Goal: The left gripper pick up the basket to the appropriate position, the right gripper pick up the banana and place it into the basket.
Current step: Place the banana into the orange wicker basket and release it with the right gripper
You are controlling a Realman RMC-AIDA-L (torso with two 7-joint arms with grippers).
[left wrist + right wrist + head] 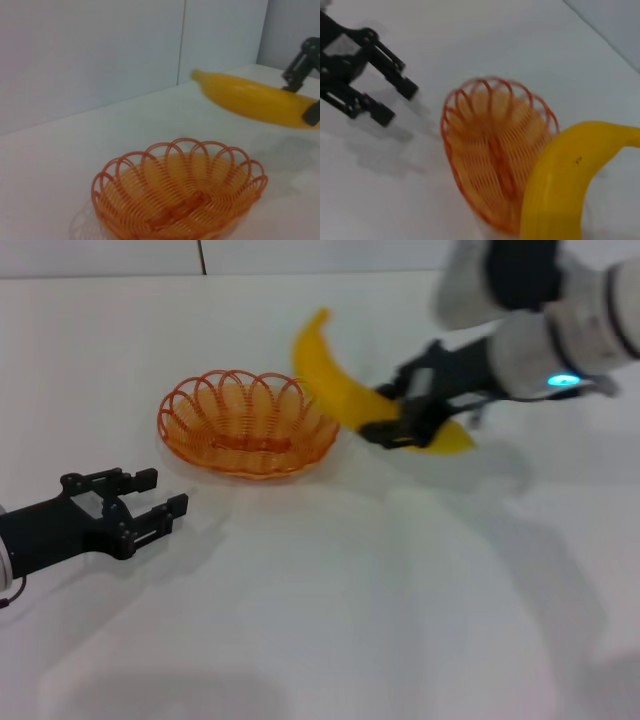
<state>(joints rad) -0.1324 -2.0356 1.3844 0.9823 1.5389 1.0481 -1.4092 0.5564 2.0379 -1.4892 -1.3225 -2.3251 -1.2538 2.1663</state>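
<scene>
The orange wire basket (246, 420) sits empty on the white table, left of centre. My right gripper (392, 410) is shut on the yellow banana (335, 380) near its lower end and holds it just right of the basket, with the far tip pointing up and back. My left gripper (165, 492) is open and empty, low on the table, in front of and to the left of the basket and apart from it. The left wrist view shows the basket (180, 200), the banana (255, 97) and the right gripper (304, 95). The right wrist view shows the basket (495, 150), the banana (565, 185) and the left gripper (399, 104).
The white table (330, 620) spreads out in front of the basket. A pale wall (300, 255) with a dark vertical seam runs along the table's far edge.
</scene>
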